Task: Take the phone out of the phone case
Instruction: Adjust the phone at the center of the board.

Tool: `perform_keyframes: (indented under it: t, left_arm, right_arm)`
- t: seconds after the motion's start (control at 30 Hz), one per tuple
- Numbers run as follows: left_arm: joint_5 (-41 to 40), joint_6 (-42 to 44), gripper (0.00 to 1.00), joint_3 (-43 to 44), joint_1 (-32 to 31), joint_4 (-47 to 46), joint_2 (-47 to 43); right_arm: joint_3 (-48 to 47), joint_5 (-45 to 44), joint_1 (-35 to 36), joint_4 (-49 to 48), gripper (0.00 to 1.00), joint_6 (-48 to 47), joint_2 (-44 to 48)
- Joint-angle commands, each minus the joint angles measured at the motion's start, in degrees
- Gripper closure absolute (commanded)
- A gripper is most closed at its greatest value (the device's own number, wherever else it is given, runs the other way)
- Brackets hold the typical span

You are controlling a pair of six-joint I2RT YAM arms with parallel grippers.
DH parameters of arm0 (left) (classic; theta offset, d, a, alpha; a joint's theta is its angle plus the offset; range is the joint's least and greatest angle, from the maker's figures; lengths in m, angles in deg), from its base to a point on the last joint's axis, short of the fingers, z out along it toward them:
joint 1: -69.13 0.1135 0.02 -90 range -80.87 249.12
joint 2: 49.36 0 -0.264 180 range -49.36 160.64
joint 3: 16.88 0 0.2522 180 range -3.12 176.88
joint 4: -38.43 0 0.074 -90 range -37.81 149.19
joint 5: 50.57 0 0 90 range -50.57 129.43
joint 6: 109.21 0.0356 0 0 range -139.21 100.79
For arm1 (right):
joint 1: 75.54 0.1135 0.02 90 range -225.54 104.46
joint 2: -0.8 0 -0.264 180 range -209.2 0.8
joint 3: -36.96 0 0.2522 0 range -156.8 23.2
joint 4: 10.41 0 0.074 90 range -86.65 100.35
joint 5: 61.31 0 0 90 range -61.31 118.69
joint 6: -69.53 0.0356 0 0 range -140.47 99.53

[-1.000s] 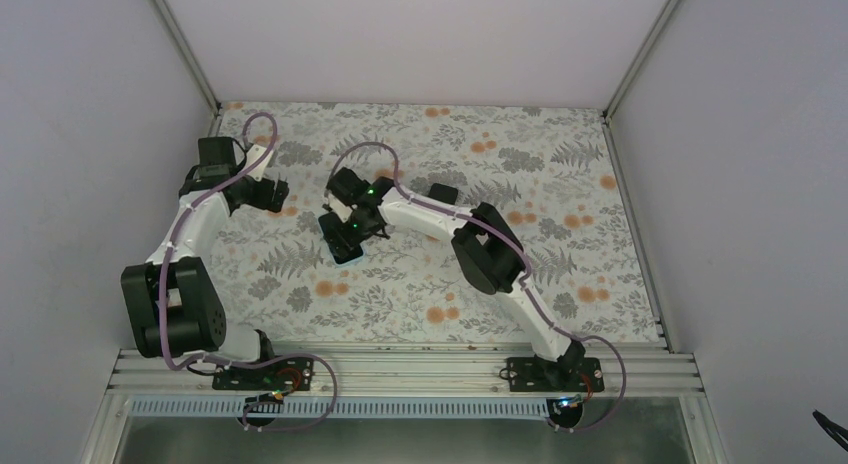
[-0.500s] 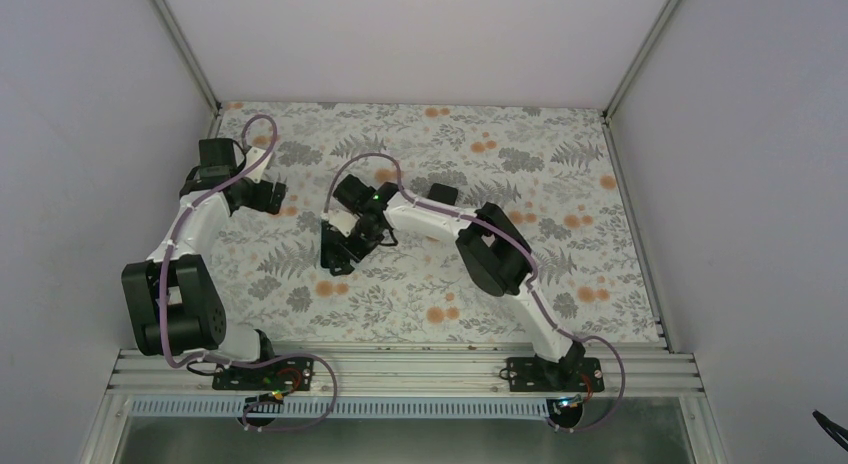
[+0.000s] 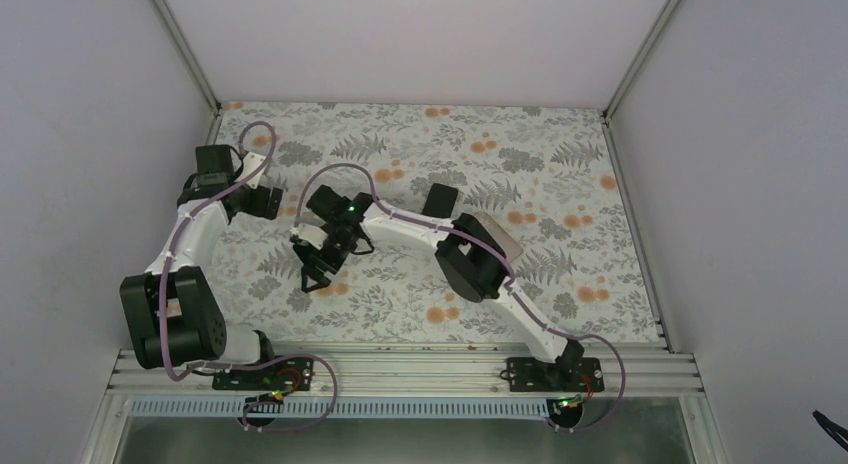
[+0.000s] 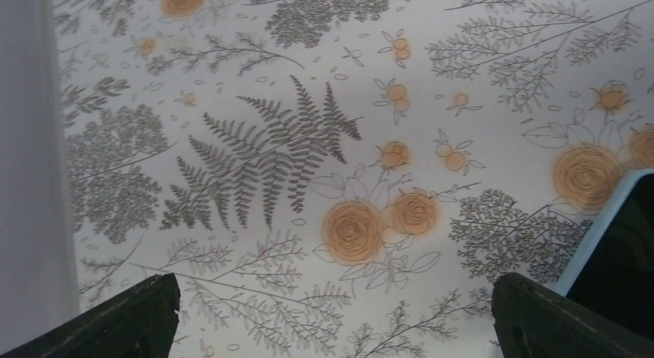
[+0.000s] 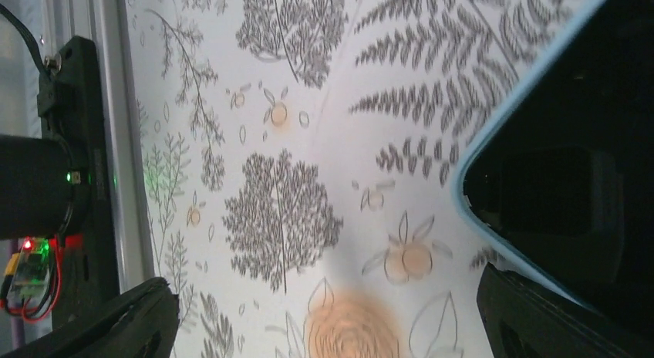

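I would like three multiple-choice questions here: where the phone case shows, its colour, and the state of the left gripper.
1. In the right wrist view the phone case shows at: A the right side; B the left side; C the bottom middle.
2. Its rim is: A red; B light blue; C yellow.
3. The left gripper is: A shut on the case; B open; C shut on nothing.
A: it fills the right edge. B: a pale blue rim rings the black phone. B: its fingers stand wide apart over bare cloth.

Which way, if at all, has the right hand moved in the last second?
Yes. In the top view the right hand has slid left and closer to the metal rail at the near edge.
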Motion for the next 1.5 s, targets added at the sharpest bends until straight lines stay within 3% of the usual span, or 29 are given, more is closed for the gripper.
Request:
perform_keyframes:
  t: [0.0,0.23,0.4,0.47,0.53,0.6,0.67,0.83,0.9,0.97,1.07,1.23,1.47]
  left_arm:
    - [-1.01,1.01,0.00,-0.63,1.79,-1.40,-1.87]
    - [-1.30,1.57,0.00,-1.81,3.70,-2.91,-2.87]
    - [-2.11,0.65,0.00,-3.67,4.13,-6.19,-4.09]
    - [-2.09,0.41,0.00,-4.31,4.14,-7.18,-4.77]
    - [-1.89,0.41,0.00,-4.77,4.13,-7.69,-5.25]
    - [-1.62,0.55,0.00,-5.50,4.13,-8.15,-5.65]
    - [-1.33,0.67,0.00,-6.27,4.13,-8.68,-6.05]
    - [-1.68,0.39,0.00,-7.73,4.13,-10.22,-6.24]
    - [-2.05,-0.12,0.00,-7.76,4.13,-10.62,-6.13]
    - [-2.32,-0.30,0.00,-7.54,4.14,-10.57,-6.19]
    - [-2.76,-0.39,0.00,-7.39,4.13,-10.53,-6.71]
    - [-4.14,0.17,0.00,-8.40,4.29,-10.72,-8.78]
    - [-4.82,1.42,0.00,-11.83,4.73,-12.66,-10.05]
  right_arm:
    - [-5.93,0.41,0.89,-1.09,0.00,-0.66,-4.99]
    - [-6.88,-11.16,-0.11,-8.49,0.00,1.00,-5.52]
    - [-4.15,-11.97,-1.17,-11.70,0.00,-3.41,-2.31]
    - [-4.19,-3.99,-1.46,-7.63,0.00,-10.76,-0.93]
    - [-5.20,9.62,-1.91,1.19,0.00,-22.37,0.90]
    - [-3.33,14.12,-2.00,7.53,0.00,-32.73,4.40]
    - [1.32,13.20,-2.04,9.59,0.00,-39.35,9.64]
    - [20.50,8.37,-4.04,-1.40,0.00,-55.15,24.68]
    - [25.54,2.39,-4.27,-10.55,0.00,-53.13,27.78]
    - [23.44,-0.91,-4.85,-10.54,0.00,-53.47,26.23]
    - [12.90,-0.98,-6.24,-3.64,0.00,-53.76,18.30]
    - [-4.16,2.26,-9.11,-0.02,0.00,-46.79,5.60]
    - [-7.07,8.24,-12.97,-1.55,0.00,-46.21,1.30]
